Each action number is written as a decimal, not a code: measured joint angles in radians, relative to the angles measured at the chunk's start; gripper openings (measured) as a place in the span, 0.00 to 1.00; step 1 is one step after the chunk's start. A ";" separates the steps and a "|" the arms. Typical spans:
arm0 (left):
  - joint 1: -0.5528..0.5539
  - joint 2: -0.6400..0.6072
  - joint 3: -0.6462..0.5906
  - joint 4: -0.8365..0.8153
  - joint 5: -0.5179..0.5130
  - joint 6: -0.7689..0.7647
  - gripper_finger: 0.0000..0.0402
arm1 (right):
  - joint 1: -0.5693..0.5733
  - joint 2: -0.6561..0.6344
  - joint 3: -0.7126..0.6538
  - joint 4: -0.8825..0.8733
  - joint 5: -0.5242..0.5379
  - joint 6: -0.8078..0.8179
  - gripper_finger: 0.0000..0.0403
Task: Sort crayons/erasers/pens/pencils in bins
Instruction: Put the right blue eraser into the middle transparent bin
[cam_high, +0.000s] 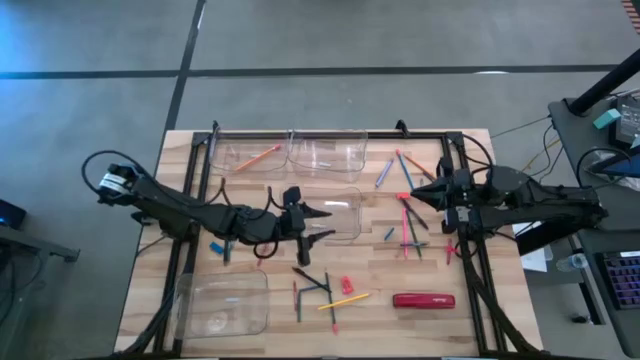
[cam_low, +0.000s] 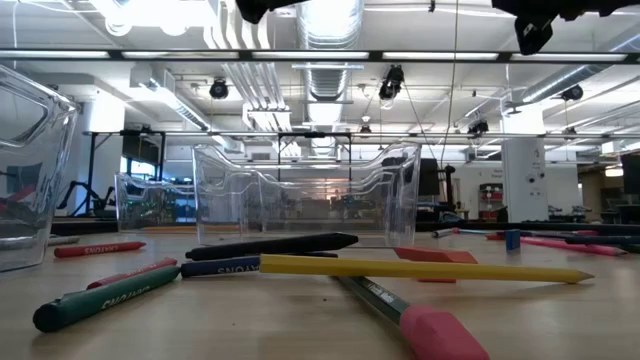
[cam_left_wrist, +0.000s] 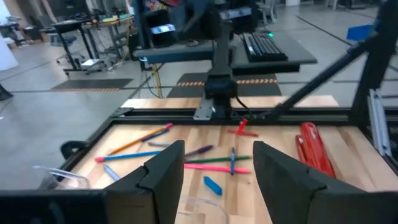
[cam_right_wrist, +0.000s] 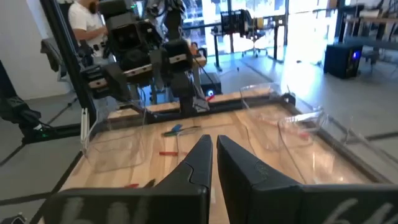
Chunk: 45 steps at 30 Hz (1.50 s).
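While the left gripper (cam_high: 318, 224) hovers jaws apart, the right gripper (cam_high: 418, 192) hangs closed.

From where I work, lettering shows on the green crayon (cam_low: 95, 297), the dark blue crayon (cam_low: 225, 266) and the red crayon (cam_low: 98, 249), and white marks on the red oblong object (cam_high: 423, 300), but none is legible.

Both arms are matte black, jointed, with cables looped along them. The left gripper (cam_left_wrist: 217, 180) has broad, wedge-shaped dark fingers.
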 joint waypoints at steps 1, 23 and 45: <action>-0.005 0.006 0.000 -0.003 0.000 0.000 0.44 | 0.000 0.007 0.000 -0.009 0.000 0.002 0.04; -0.017 -0.009 -0.026 -0.005 0.003 -0.074 0.44 | 0.000 0.283 -0.005 -0.230 0.002 -0.124 0.04; -0.017 -0.010 -0.037 -0.001 0.003 -0.079 0.44 | 0.001 0.376 -0.005 -0.224 0.016 -0.167 0.27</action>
